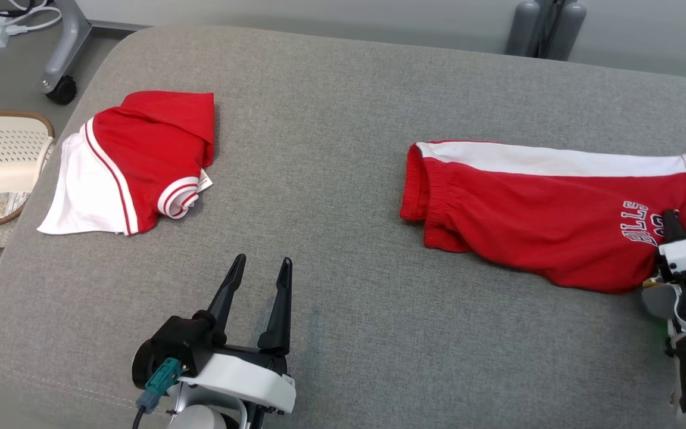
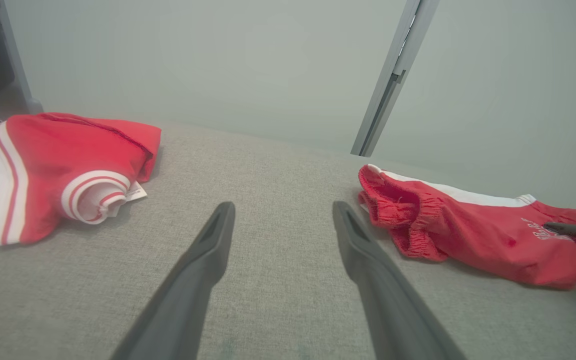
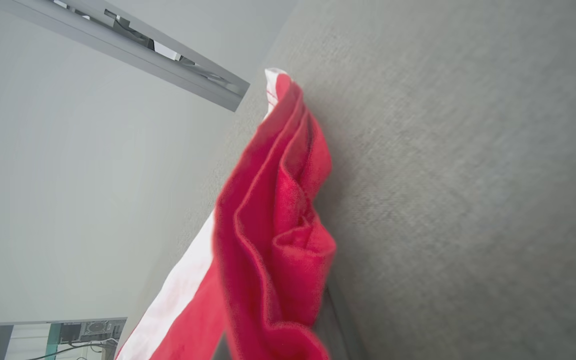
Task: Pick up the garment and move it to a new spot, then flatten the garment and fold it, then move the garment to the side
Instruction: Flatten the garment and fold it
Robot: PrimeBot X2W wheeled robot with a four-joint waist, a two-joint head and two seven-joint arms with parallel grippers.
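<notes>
The garment is a pair of red shorts (image 1: 545,208) with a white side stripe and white lettering. It lies stretched out on the right half of the grey cushion (image 1: 331,179). My right gripper (image 1: 670,223) is shut on the shorts' right end, at the lettering. In the right wrist view the bunched red cloth (image 3: 278,225) rises from between the fingers (image 3: 340,325), which it mostly hides. My left gripper (image 1: 262,260) hovers open and holds nothing over the front middle of the cushion. The left wrist view has that gripper (image 2: 283,205) well short of the shorts' elastic waistband (image 2: 468,235).
A folded red and white shirt (image 1: 134,161) lies at the cushion's left (image 2: 53,175). A cream basket (image 1: 6,115) stands on the floor beyond the left edge. A wheeled stand (image 1: 62,89) and grey posts (image 1: 545,27) sit behind the cushion.
</notes>
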